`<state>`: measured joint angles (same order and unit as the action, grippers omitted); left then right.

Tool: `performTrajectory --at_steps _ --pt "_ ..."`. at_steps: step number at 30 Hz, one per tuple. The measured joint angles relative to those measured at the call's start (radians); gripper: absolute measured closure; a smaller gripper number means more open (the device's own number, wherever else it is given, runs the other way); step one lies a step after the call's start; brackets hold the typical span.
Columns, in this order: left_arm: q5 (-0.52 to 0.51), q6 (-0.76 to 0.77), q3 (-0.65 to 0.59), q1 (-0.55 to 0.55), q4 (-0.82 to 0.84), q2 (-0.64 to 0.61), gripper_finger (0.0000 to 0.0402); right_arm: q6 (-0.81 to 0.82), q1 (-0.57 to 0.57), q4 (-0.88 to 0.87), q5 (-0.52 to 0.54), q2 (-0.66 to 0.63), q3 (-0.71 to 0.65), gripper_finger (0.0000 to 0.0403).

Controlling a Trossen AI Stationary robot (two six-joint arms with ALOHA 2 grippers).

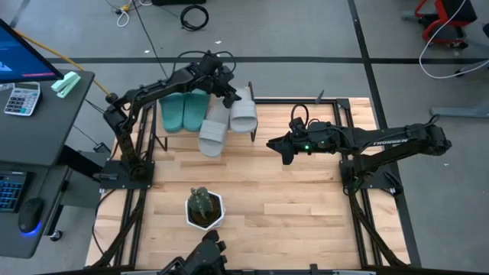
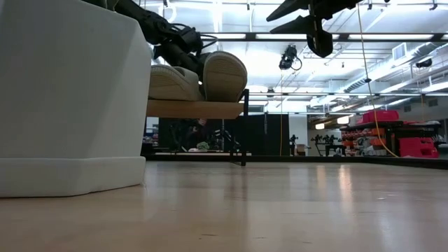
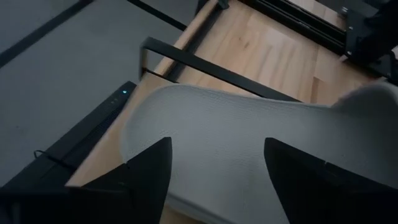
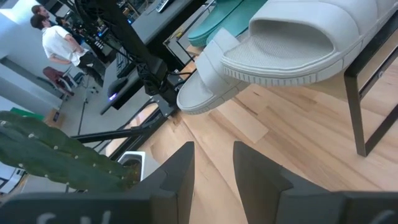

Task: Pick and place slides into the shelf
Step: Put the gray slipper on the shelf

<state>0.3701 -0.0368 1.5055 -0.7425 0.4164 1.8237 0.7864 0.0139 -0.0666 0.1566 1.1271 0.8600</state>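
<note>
— Where's the left end effector [image 1: 229, 98] right now?

— Up at the far edge of the bench [image 1: 306, 198], over the shelf [image 1: 252, 103]. Its fingers [image 3: 149, 174] are spread apart, both above the sole of a light grey slide [image 1: 244, 113], which lies on the shelf's right end. Released, I'd say, not clenched on it.

— And the other slides?

— Two teal slides [image 1: 183, 111] sit side by side at the shelf's left end. A second grey slide [image 1: 213, 131] lies between them and the first grey one, but it hangs off the front edge, tilted down toward the bench.

— The right arm?

— Its end effector [image 1: 286, 147] hangs above the bench's middle, right of the shelf and apart from it. The fingers [image 4: 180, 174] stand a little apart with nothing between them.

— Anything else on there?

— A small cactus in a white pot [image 1: 205, 208] near the front edge.
</note>
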Motion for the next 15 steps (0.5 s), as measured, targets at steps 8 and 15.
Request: performTrajectory --at_steps 8,15 --pt "-0.042 -0.001 0.0 -0.012 0.001 -0.032 0.0158 -0.001 0.0 0.0 0.0 0.0 0.0 0.0286" --pt "-0.081 0.008 0.0 -0.02 0.008 -0.037 0.0159 -0.002 0.0 0.0 0.0 0.0 0.0 0.0286"
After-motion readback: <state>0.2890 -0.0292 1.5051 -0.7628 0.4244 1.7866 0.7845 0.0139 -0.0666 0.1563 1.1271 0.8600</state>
